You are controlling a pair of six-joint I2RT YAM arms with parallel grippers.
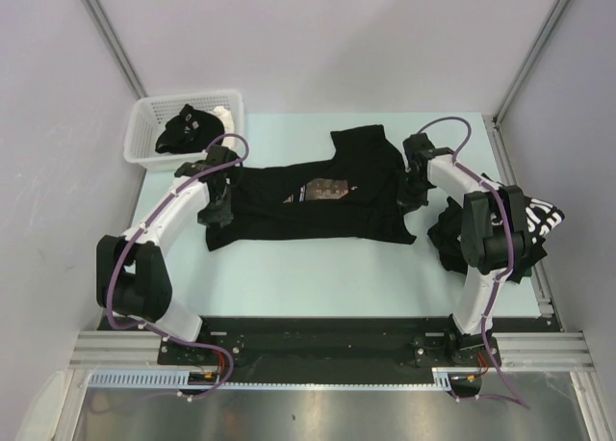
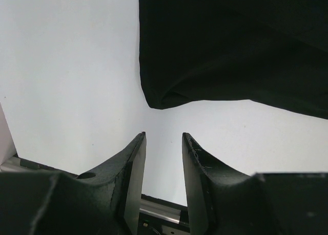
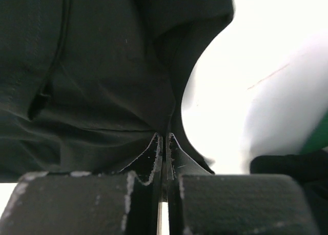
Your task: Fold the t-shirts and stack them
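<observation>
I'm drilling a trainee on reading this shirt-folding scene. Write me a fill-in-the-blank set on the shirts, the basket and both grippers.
1. The right gripper is ___ on the spread black t-shirt with the reddish-brown chest print.
2. The left gripper stands ___, holding nothing.
3. The white slotted plastic basket holds a crumpled garment coloured ___.
4. The black shirt with white lettering lies far ___ of the printed one.
Missing words: shut; open; black; right.

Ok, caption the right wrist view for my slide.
Right gripper shut on an edge of the black t-shirt, fabric pinched at the fingertips.
</observation>
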